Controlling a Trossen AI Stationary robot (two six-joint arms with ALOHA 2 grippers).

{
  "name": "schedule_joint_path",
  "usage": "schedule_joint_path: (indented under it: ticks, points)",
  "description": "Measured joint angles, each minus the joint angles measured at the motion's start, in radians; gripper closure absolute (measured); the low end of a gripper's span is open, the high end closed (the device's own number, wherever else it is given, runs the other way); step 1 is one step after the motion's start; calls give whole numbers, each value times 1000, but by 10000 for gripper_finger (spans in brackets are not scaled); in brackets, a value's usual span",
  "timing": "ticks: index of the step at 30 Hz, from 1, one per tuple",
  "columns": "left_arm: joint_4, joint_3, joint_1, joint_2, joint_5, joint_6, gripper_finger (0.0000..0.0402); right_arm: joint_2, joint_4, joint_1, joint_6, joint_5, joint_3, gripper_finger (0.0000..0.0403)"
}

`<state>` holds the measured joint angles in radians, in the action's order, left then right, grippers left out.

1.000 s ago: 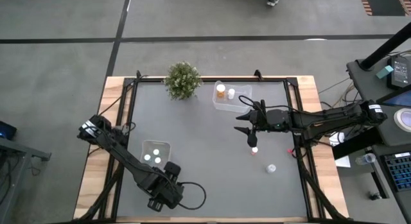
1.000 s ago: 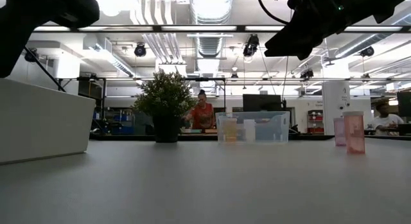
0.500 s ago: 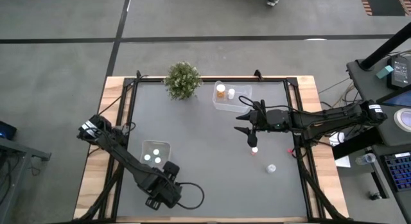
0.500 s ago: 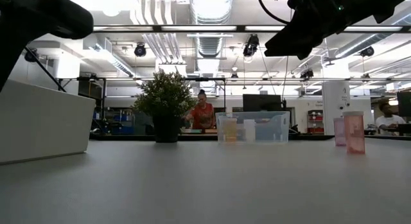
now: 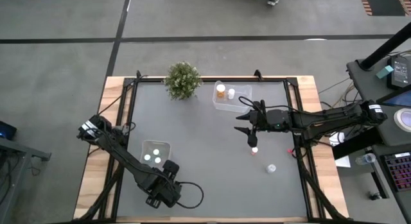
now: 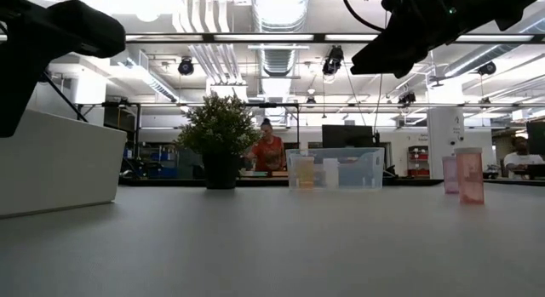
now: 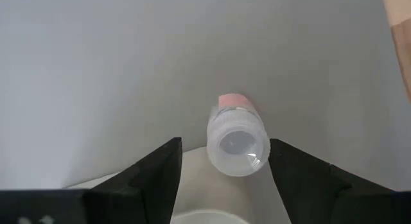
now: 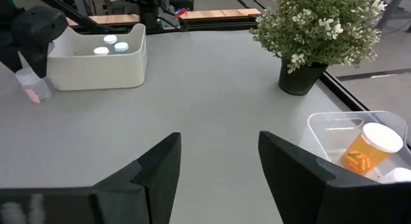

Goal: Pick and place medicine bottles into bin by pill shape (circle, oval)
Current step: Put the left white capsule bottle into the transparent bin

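- White bin (image 5: 156, 151) near the left arm already holds three white-capped bottles (image 8: 110, 45); the clear bin (image 5: 230, 95) by the plant (image 5: 182, 79) holds two, one orange (image 8: 367, 147).
- Left gripper (image 7: 221, 163), near the table's front edge just beside the white bin, has open jaws straddling a pink-bodied bottle (image 7: 236, 137), not yet clamped.
- Right gripper (image 8: 218, 161) hovers mid-table, jaws open and empty.
- Two bottles stand loose on the right: one (image 5: 255, 149) under the right arm, another (image 5: 271, 167) nearer the front.
- Roughly three bottles appear left to sort.
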<state>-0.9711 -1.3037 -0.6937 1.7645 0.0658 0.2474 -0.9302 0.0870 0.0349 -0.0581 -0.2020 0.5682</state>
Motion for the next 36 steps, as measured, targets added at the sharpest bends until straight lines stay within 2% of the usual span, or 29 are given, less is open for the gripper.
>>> schedule_joint_path:
  ticks: [9,14,20,24,32,36]
  points:
    - [71,18,7,0,22,-19,187,0,0,0,-11,0,0,202]
    - [73,22,1,0,-23,-18,187,0,-4,0,-20,0,0,202]
    - [73,47,0,0,-23,-18,189,0,-3,0,-20,0,0,202]
    - [74,52,0,0,-21,-18,208,0,-3,0,-19,0,0,202]
    - [102,35,0,0,-21,-18,271,0,-3,0,-16,0,0,202]
    - [102,34,0,0,-21,-18,280,0,-3,0,-16,0,0,202]
